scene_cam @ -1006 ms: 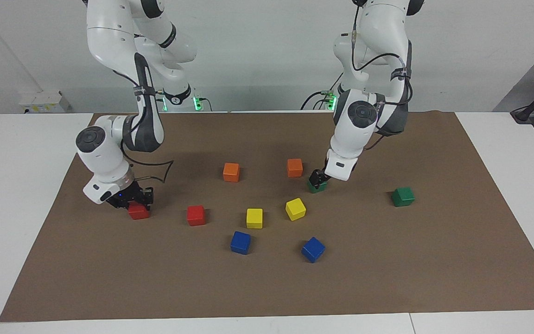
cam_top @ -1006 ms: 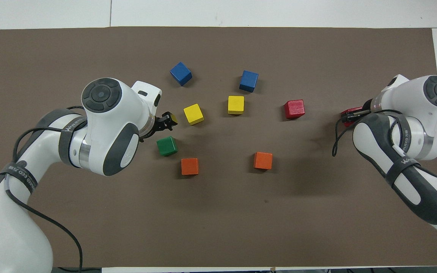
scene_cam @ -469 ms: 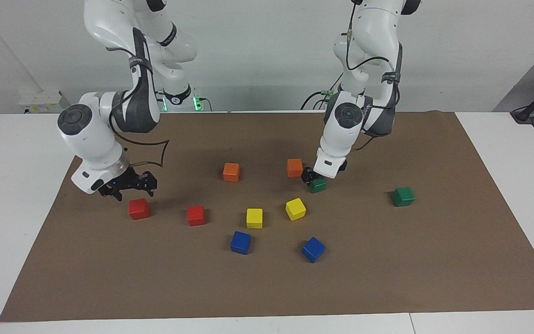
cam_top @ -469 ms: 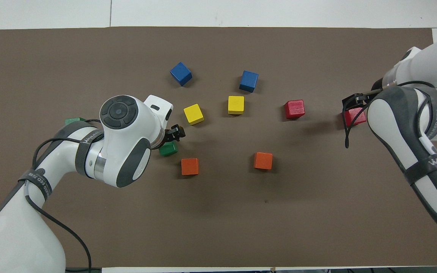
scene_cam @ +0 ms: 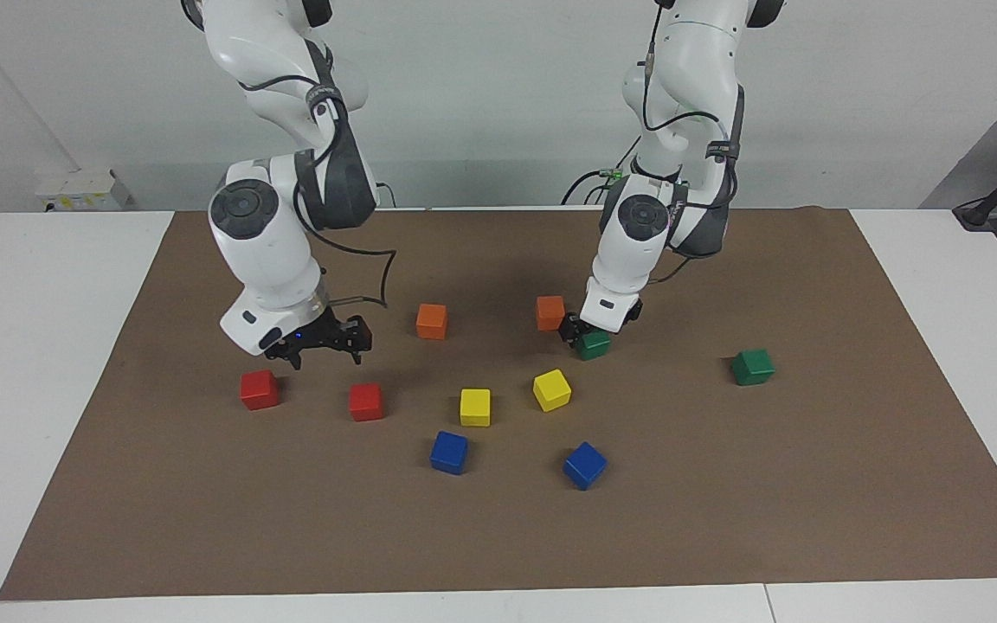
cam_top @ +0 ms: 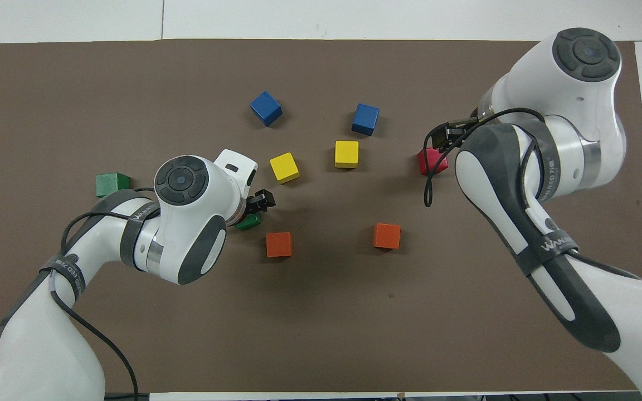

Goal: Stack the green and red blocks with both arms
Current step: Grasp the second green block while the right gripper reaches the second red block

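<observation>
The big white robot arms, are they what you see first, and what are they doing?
Yes, you see them first. The left gripper is low over a green block beside an orange block, and the right gripper hangs open above the mat between two red blocks. Yellow and blue blocks lie mid-table.

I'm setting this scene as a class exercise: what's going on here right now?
Two robot arms work among coloured cubes on a brown mat. The right gripper hangs open and empty above two red blocks. The left gripper is low, open, at a green block beside an orange cube. Another green block sits apart. Nothing is stacked.
</observation>
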Robot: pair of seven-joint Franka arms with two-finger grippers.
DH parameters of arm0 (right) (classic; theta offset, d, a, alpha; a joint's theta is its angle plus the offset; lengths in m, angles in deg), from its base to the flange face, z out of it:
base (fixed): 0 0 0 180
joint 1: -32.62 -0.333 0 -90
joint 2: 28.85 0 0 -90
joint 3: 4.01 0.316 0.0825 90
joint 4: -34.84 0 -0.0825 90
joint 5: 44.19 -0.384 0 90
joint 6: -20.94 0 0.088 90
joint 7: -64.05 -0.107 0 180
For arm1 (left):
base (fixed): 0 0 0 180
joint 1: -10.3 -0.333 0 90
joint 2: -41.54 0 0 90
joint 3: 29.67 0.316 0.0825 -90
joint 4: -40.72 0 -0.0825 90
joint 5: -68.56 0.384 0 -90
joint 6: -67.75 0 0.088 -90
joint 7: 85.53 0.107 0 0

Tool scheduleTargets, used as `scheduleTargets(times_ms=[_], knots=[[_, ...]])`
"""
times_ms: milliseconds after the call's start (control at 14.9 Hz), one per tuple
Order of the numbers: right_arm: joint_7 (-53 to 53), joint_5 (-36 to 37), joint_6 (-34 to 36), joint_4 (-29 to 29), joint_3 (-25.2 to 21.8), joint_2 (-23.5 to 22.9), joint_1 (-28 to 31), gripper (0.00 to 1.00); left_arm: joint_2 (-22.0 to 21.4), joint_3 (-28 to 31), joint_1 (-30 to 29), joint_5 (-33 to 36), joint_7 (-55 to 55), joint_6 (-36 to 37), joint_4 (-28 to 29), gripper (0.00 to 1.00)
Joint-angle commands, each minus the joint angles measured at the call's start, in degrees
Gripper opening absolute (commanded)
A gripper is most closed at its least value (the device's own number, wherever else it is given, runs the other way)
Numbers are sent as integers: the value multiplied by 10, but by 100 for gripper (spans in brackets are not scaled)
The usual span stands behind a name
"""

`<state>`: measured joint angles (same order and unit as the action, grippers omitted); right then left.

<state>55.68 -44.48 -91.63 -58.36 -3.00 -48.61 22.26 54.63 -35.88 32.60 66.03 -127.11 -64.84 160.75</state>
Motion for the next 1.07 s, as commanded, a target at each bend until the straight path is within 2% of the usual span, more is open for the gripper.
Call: scheduleTargets(times_ms=[0, 201, 268, 335, 469, 603, 671, 872, 1006], knots=[[-14, 5, -37, 28, 2, -34, -3, 100, -15, 9, 10, -3, -19, -30, 32, 100], [-14, 4, -60, 21, 2, -46, -4, 100, -14, 9, 11, -3, -31, -31, 32, 97], [-14, 3, -66, 18, 2, -48, -3, 100, -14, 9, 11, -3, -35, -30, 32, 82], [-15, -1, -70, 17, 2, -54, -3, 100, -14, 9, 14, -3, -44, -28, 31, 61], [-33, -3, -88, 12, 2, -63, -5, 100, -15, 9, 23, -3, -62, -13, 24, 0], [-46, -5, -112, 0, 2, -73, -11, 100, -24, 11, 20, -3, -72, 39, -1, 0], [-50, -7, -120, -4, 2, -75, -11, 100, -43, 15, 12, -2, -63, 80, -15, 0], [-66, -8, -146, -30, 2, -77, -12, 100, -96, 16, -48, -2, 6, 144, -28, 0], [-68, -8, -152, -36, 2, -79, -12, 100, -112, 16, -96, -2, 79, 170, -30, 0]])
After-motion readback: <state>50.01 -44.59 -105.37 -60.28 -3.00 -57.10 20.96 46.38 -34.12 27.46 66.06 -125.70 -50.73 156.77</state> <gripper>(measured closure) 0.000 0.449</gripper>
